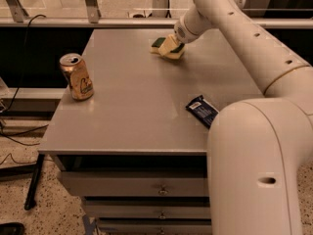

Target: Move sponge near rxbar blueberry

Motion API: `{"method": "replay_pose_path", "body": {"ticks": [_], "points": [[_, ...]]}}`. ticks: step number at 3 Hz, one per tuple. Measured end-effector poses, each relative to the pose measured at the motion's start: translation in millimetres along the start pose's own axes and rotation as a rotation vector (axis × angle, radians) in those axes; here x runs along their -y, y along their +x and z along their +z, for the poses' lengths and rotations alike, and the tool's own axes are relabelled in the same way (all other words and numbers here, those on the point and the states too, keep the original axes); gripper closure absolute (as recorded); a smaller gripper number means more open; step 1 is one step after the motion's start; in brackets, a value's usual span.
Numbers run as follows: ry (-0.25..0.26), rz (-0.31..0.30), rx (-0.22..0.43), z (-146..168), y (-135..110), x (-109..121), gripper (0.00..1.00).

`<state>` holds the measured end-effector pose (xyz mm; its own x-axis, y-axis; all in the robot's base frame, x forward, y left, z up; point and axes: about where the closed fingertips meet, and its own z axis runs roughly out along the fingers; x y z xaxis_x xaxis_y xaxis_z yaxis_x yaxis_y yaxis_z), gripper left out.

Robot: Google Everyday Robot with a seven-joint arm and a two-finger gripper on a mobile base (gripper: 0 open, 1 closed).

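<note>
The gripper (171, 47) fingers are closing around the sponge (158, 43), and the rxbar blueberry (202, 110) lies on the worktop (132, 106) well apart from them.

claw (171, 46) at sponge (157, 43), table (132, 111) rear | rxbar blueberry (202, 110) front right | can (77, 77) left

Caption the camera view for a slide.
End effector at the sponge, far side of the table; rxbar blueberry front right, can left.

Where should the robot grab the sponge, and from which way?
Probably pinch its pale sides from above. The sponge is a low, soft block at the far part of the table, green face up, nothing crowding its sides. The gripper is right at its middle.
</note>
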<state>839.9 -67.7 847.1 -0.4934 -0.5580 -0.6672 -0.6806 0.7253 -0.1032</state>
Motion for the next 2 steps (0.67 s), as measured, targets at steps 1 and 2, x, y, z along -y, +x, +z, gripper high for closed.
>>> {"method": "replay_pose_path", "body": {"ticks": [1,2], "points": [[0.003,0.008,-0.044,-2.7,8.2,3.4,0.62],[-0.037,-0.015,-0.077,-14.9,17.3,-3.4,0.85]]}}
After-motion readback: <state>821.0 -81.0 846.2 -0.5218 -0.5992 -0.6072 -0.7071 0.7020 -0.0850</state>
